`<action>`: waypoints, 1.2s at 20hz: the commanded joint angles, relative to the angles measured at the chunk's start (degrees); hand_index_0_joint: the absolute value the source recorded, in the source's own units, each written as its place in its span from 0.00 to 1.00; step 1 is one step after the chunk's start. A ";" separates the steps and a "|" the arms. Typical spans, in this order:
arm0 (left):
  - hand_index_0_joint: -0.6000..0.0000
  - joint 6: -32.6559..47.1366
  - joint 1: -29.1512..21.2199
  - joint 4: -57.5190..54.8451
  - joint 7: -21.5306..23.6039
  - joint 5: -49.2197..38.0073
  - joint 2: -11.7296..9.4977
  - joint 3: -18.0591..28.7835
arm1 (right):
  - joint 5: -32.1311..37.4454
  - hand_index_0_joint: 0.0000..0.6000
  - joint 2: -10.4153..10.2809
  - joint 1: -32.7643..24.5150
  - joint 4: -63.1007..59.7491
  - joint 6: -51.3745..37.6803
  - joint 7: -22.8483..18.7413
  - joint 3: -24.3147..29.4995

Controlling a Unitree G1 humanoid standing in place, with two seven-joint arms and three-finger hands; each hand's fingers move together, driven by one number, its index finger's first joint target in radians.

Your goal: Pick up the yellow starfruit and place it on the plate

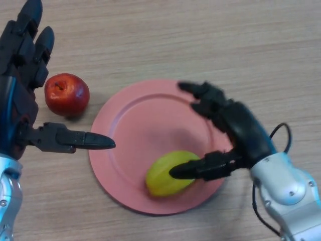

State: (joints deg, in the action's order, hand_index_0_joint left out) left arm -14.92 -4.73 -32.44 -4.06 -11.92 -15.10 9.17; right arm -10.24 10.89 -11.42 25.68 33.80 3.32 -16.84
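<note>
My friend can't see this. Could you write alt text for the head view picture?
A yellow starfruit lies on a pink plate on a wooden table, with the robot's open right hand over it, thumb across the fruit. The open left hand hovers at the left, near a red apple beside the plate.

The desk [200,35] is pale wood with a fine horizontal grain; a round pink plate [130,120] lies flat near its middle; a red apple [66,94] sits just left of the plate.
</note>
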 commanded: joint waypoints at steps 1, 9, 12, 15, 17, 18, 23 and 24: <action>1.00 6.42 -1.72 -3.91 1.67 1.48 -1.67 2.24 | 2.42 0.00 0.00 -2.99 5.56 -9.05 -2.29 6.08; 1.00 5.15 -0.58 -4.99 2.01 -0.85 -1.39 2.81 | 16.12 0.00 2.44 -1.03 15.82 -9.40 1.12 19.38; 1.00 2.23 -0.24 -6.30 1.54 -0.86 -1.54 2.83 | 20.36 0.00 4.59 0.60 18.20 -7.75 1.08 23.52; 1.00 1.76 0.22 -6.86 1.34 -0.07 -1.34 3.12 | 22.70 0.00 4.69 3.05 18.20 -10.01 1.28 24.33; 1.00 1.53 0.57 -7.43 1.37 1.18 -1.11 2.36 | 22.88 0.00 4.90 3.19 17.60 -10.12 0.91 24.23; 1.00 1.27 0.68 -7.67 0.58 2.32 -1.11 1.75 | 23.12 0.00 4.91 3.02 17.62 -10.11 0.59 24.46; 1.00 0.31 0.23 -8.14 0.66 2.71 -0.99 2.47 | 22.73 0.00 4.35 3.03 17.49 -9.64 0.06 23.10; 1.00 0.35 -0.07 -8.29 1.17 2.52 -1.10 2.79 | 22.63 0.00 4.22 3.21 17.45 -10.07 -0.29 22.87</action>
State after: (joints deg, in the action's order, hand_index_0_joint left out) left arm -19.56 -3.21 -36.93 -3.95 -11.65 -14.92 9.27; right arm 10.17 14.46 -6.99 40.84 31.29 4.73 4.40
